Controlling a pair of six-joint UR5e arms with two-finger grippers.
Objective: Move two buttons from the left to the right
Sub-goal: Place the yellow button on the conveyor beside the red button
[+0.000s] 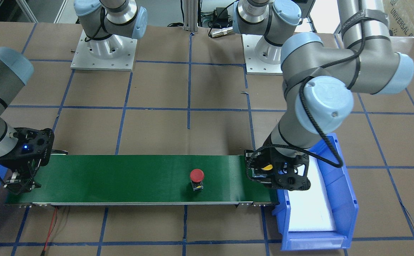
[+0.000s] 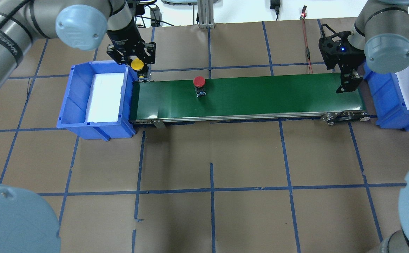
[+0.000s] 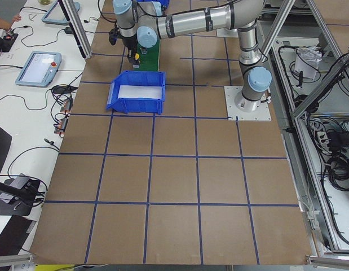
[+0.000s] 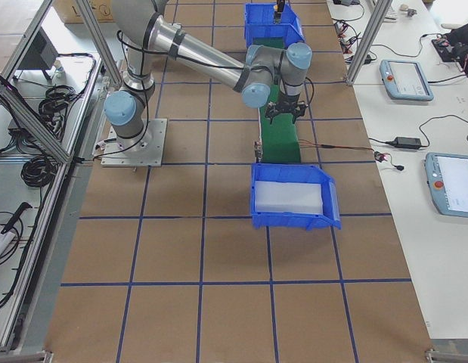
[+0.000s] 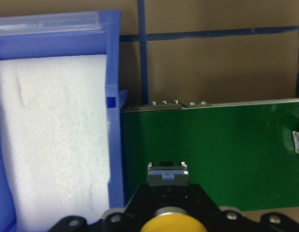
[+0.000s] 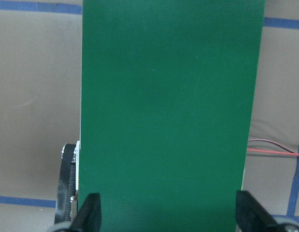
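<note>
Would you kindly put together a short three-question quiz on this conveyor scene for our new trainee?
1. True or false: the right gripper grips the red button.
2. What does the left gripper hold? A nothing; B the yellow button; C the red button.
3. Fill in: the red button stands on the green ___.
Key: 1 false, its jaws stand open and empty; 2 B; 3 belt.

The yellow button (image 5: 167,224) is cut off by the left wrist view's lower edge, and its body is largely hidden by the left gripper (image 2: 142,74). The right bin (image 2: 394,121) runs past the overhead view's edge.
</note>
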